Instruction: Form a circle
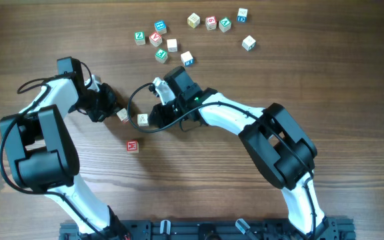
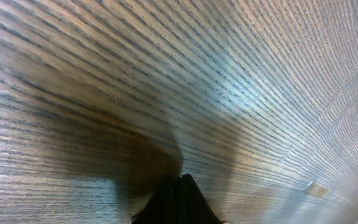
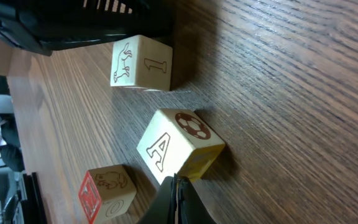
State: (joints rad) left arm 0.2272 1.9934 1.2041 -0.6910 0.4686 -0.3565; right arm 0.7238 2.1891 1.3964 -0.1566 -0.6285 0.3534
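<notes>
Overhead, two pale cubes (image 1: 143, 120) lie between the arms, the red cube (image 1: 132, 145) near them. Left gripper (image 2: 181, 183) and right gripper (image 3: 176, 185) are both closed, empty. I think a hard nudge could scatter this cluster.

Even, bright light from above falls on the wooden table (image 1: 352, 100), leaving some distinct, dark shadows. At the left gripper (image 2: 179, 199) the view is mostly sharp: a pale glare patch lies ahead and right of its tips, and heavy shadow pools just to their left. Ahead of the right gripper (image 3: 178, 202), the lettered cubes (image 3: 179, 146) stand sharp, each dropping a short dark shadow.
</notes>
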